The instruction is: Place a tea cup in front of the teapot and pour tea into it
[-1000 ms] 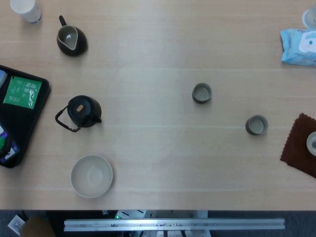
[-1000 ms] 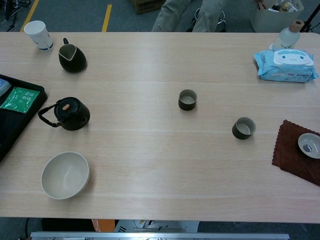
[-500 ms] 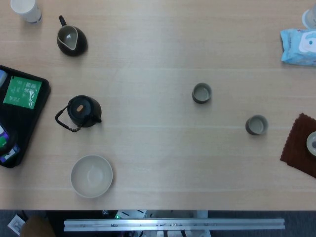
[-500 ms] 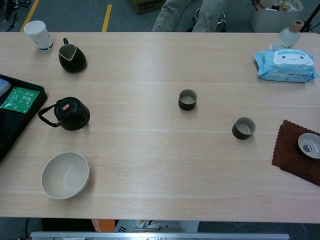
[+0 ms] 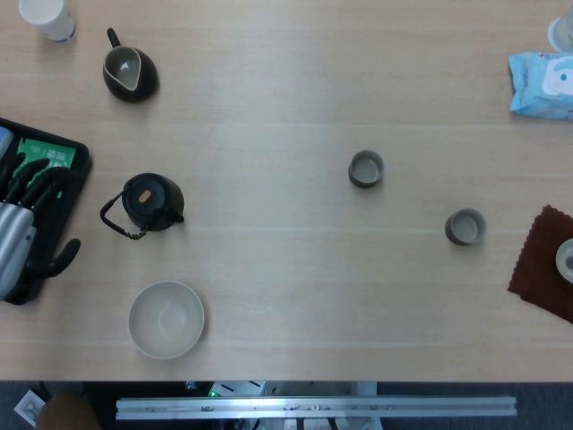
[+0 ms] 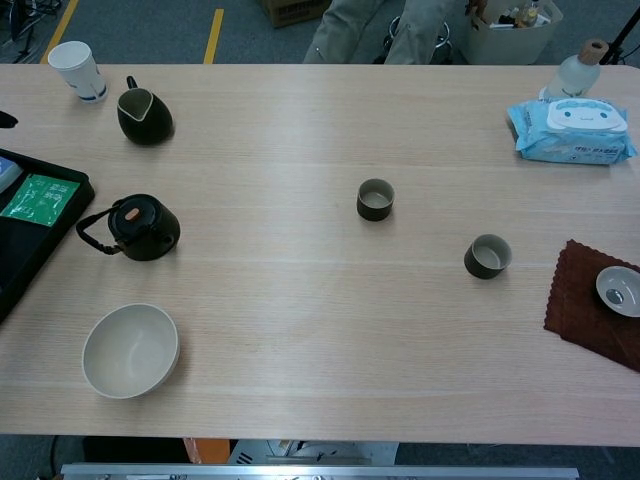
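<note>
Teapot (image 5: 152, 202) unmoved; left hand (image 5: 27, 228) has newly appeared beside it, fingers spread, empty.

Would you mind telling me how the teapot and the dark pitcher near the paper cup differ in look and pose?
The teapot is closed by a lid with a brown knob, while the pitcher is open-topped and shows a pale inside. The teapot has a looped handle lying out to its left; the pitcher has a short straight handle pointing to the table's far edge. The teapot stands nearer the robot, beside the black tray; the pitcher stands farther off. Both are dark, rounded and upright.
</note>
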Controlling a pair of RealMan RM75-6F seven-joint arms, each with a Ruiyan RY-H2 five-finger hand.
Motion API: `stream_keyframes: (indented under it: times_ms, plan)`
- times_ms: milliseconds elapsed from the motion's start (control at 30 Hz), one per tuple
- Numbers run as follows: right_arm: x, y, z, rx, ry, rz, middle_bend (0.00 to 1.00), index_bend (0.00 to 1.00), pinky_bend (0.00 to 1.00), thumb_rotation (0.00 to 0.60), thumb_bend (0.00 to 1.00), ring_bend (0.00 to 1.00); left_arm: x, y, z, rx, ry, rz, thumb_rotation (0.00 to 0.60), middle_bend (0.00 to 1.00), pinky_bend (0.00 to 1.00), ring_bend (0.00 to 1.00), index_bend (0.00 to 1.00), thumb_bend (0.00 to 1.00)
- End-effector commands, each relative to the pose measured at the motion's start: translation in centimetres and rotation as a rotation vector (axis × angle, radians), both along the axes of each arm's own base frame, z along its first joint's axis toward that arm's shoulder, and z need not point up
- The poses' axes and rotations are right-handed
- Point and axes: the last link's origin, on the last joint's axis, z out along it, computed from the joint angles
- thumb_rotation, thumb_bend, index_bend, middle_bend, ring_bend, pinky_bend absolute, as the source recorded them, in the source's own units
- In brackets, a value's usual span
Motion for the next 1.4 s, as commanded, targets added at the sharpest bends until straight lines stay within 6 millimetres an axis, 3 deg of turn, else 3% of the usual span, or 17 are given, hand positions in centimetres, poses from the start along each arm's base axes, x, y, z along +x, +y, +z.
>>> stream_keyframes:
  times_ms: [33,200,267,367,433,567,800,1400]
  plan:
    - [0.1,-0.3,-0.2,0.008,0.003,0.0,0.38,0.37,0.22,0.6,0.18,0.26,0.4,0.6,-0.8,-0.047,-0.002,-0.023,0.6,0.28,0.0,0.18,0.25,0.29]
    - [0.0,-0.7,-0.6,0.022,0.007,-0.005,0.38,0.37,0.22,0.6,0.18,0.26,0.8,1.6,-2.1,-0.131,0.004,-0.035,0.588,0.34,0.0,0.24,0.31,0.23]
    - [-0.1,-0.9,-0.7,0.025,0.008,-0.006,0.38,0.37,0.22,0.6,0.18,0.26,0.9,2.0,-2.6,-0.162,0.003,-0.034,0.518,0.34,0.0,0.25,0.32,0.2]
    - [-0.2,-1.0,-0.7,0.028,0.007,-0.011,0.38,0.37,0.22,0.6,0.18,0.26,1.1,2.4,-3.3,-0.206,-0.006,-0.026,0.325,0.34,0.0,0.25,0.33,0.17]
    - [-0.4,-1.1,-0.8,0.031,0.007,-0.016,0.38,0.37,0.22,0.6,0.18,0.26,1.2,2.7,-3.7,-0.231,-0.014,-0.02,0.257,0.33,0.0,0.25,0.33,0.16]
    - [-0.7,-1.2,-0.9,0.037,0.008,-0.024,0.38,0.37,0.22,0.6,0.18,0.26,1.3,3.2,-4.3,-0.268,-0.017,-0.008,0.155,0.33,0.0,0.25,0.33,0.14]
    - [-1.1,-1.3,-1.2,0.048,0.007,-0.034,0.38,0.37,0.22,0.6,0.18,0.26,0.9,3.7,-5.6,-0.309,-0.022,0.03,0.026,0.32,0.0,0.22,0.32,0.11]
    - [-1.6,-1.3,-1.3,0.056,0.006,-0.043,0.38,0.37,0.22,0.6,0.18,0.26,-1.3,3.6,-8.0,-0.311,0.13,0.023,0.01,0.33,0.0,0.22,0.33,0.11]
